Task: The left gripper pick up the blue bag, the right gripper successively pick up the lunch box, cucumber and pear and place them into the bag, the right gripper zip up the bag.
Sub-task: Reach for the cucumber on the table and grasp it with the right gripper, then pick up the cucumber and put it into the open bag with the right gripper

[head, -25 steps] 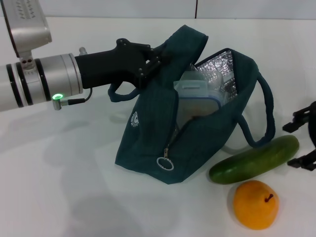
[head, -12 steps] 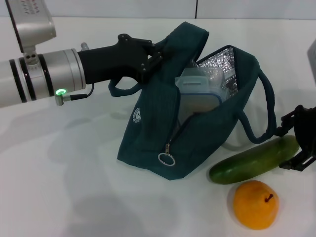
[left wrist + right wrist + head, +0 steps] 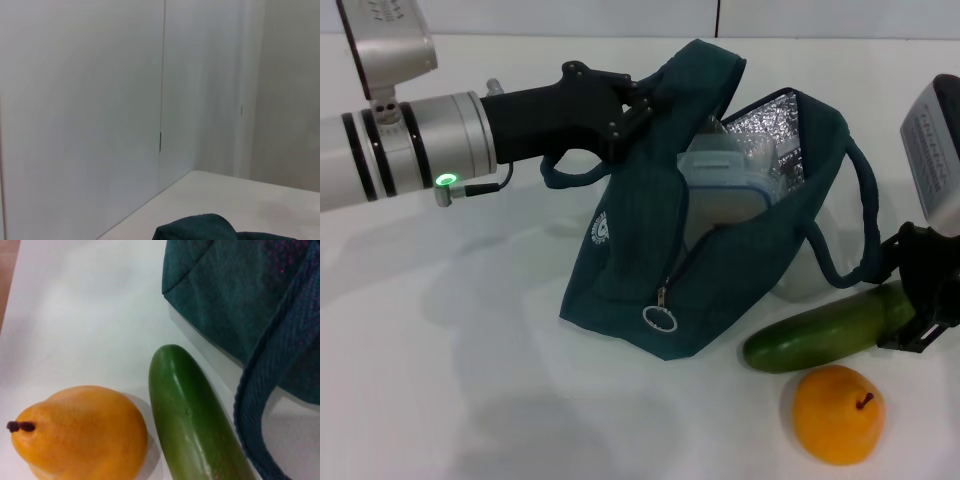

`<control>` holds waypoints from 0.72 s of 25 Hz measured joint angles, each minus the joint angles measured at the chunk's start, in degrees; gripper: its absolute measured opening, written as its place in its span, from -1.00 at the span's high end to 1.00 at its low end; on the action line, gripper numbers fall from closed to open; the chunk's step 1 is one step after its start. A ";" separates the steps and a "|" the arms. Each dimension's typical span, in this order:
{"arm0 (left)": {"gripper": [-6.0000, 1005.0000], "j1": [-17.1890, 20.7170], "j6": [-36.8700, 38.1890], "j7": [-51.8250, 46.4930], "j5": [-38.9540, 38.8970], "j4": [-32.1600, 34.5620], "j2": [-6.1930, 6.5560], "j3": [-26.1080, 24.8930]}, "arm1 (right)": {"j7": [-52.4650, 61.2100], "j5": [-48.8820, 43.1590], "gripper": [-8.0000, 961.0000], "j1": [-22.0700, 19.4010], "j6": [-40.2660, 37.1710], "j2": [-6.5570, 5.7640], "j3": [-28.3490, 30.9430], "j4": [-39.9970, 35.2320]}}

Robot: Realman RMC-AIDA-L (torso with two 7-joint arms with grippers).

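Teal bag (image 3: 720,250), one cucumber (image 3: 825,328), one pear (image 3: 838,413).

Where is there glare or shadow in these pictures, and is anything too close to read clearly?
Head view: soft shadows under the blue bag and pear; foil lining glints. Right wrist view: cucumber shows a sheen. Left wrist view: mostly blank wall.

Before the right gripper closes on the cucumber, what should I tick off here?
1. Left gripper holds the bag by a handle: ok.
2. Bag mouth open, zip undone: ok.
3. Lunch box already in the bag: ok.
4. Right gripper at the cucumber's far end: ok; finger state: cannot tell.
5. Loose handle lies close beside the cucumber, may snag: not ok.
6. Pear clear of the cucumber: cannot tell, they sit very close.
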 joint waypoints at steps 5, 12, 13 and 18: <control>0.86 -0.43 -0.15 0.00 0.00 -0.03 0.03 0.00 | 0.01 0.00 -0.62 0.00 0.94 0.09 -1.83 0.10; 0.86 -0.79 -0.80 -0.05 0.00 -0.28 0.00 0.10 | 0.70 -0.09 -0.57 0.27 1.29 0.10 -3.30 0.91; 0.86 -0.80 -0.80 -0.06 0.00 -0.28 0.00 0.11 | 0.80 -0.11 -0.56 0.27 1.30 0.10 -3.30 0.92; 0.85 -0.78 -0.80 -0.14 -0.01 -0.31 -0.04 0.14 | 0.88 -0.10 -0.41 -0.29 1.35 0.01 -2.73 0.68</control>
